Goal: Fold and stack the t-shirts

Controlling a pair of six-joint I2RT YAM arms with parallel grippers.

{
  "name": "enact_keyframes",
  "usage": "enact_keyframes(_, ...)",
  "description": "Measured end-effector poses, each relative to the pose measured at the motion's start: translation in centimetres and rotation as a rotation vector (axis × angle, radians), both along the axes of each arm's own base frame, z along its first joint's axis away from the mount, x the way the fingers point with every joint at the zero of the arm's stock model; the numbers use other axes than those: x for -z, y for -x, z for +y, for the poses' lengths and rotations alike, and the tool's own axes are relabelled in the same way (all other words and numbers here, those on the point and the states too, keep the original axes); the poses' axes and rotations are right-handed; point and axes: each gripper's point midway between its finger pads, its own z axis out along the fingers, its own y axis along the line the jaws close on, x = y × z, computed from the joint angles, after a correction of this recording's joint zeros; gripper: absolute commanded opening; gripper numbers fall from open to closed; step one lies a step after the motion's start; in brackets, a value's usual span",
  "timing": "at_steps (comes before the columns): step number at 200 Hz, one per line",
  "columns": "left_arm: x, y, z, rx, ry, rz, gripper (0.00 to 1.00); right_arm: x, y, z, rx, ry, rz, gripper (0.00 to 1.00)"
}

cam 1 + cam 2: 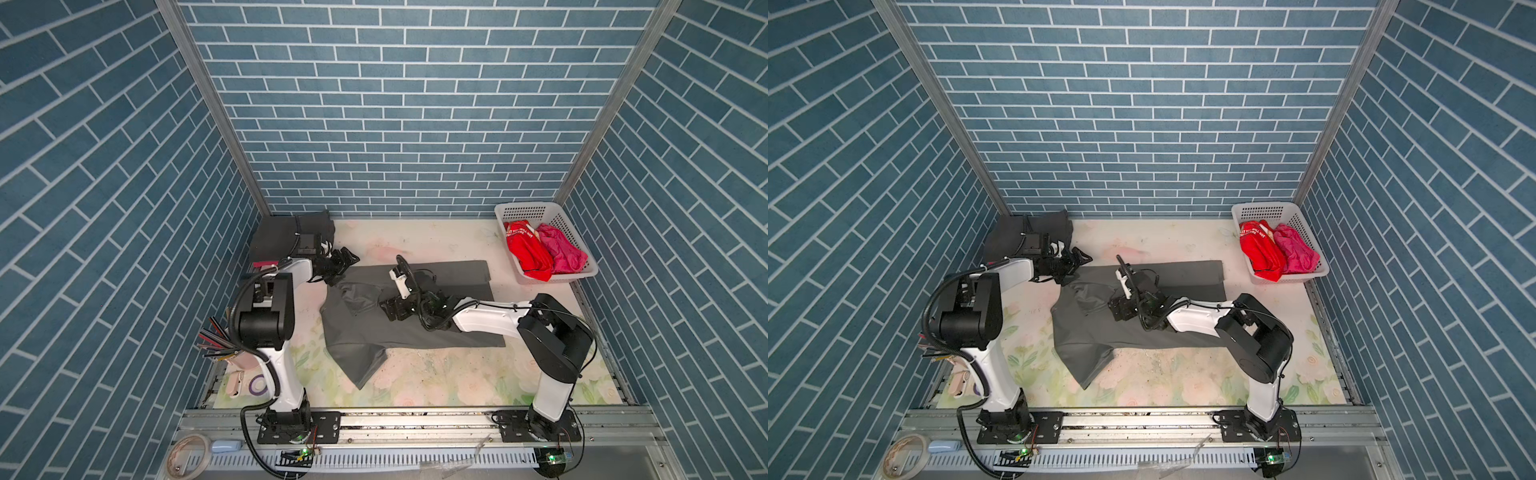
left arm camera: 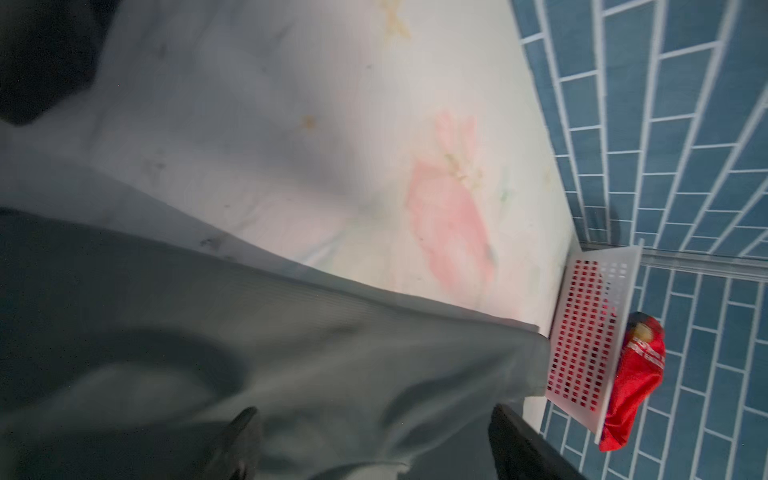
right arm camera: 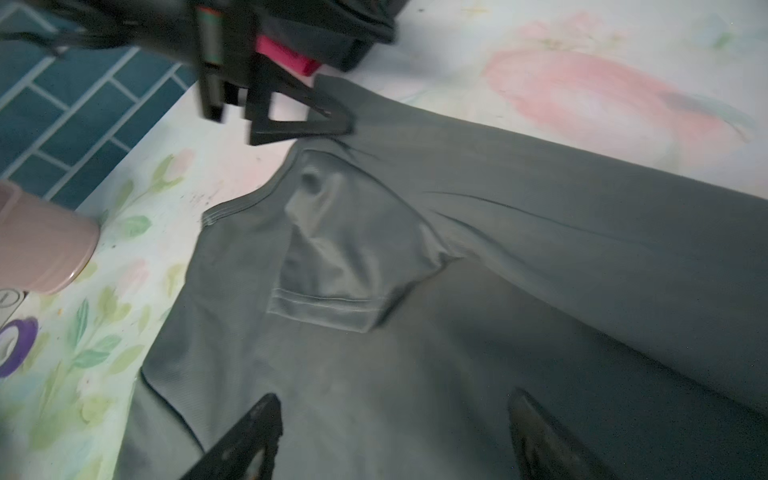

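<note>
Left arm (image 1: 282,374) and right arm (image 1: 486,320): white moulded link shells alternate with black joint housings (image 1: 262,320). Each arm is mounted on a black rectangular base plate (image 1: 328,434) secured with silver screws. A black corrugated conduit (image 1: 244,430) leaves the left base. A bundle of thin black cables (image 1: 428,320) wraps the right wrist. Left tool (image 2: 382,444) and right tool (image 3: 395,440): matt black, with tapered fingers (image 3: 245,436). One left-tool finger has a triangular cut-out, visible in the right wrist view.
</note>
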Motion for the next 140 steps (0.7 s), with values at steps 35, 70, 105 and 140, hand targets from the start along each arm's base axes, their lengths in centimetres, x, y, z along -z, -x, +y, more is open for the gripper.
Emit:
enact_keyframes(35, 0.3, -2.1, 1.3, -0.014, 0.002, -0.014, 0.87, 0.4, 1.4, 5.6, -0.129, 0.038, -0.145, 0.68)
enact_keyframes(70, 0.4, -2.5, 1.7, -0.012, 0.030, -0.021, 0.87, 2.1, 1.5, 9.2, -0.194, 0.077, -0.210, 0.60)
enact_keyframes(105, 0.4, -2.8, 1.7, -0.005, 0.043, -0.034, 0.88, 3.0, 1.1, 11.4, -0.216, 0.106, -0.237, 0.47)
enact_keyframes(140, 0.4, -3.0, 1.6, 0.000, 0.055, -0.048, 0.88, 3.8, 0.4, 12.5, -0.220, 0.133, -0.244, 0.35)
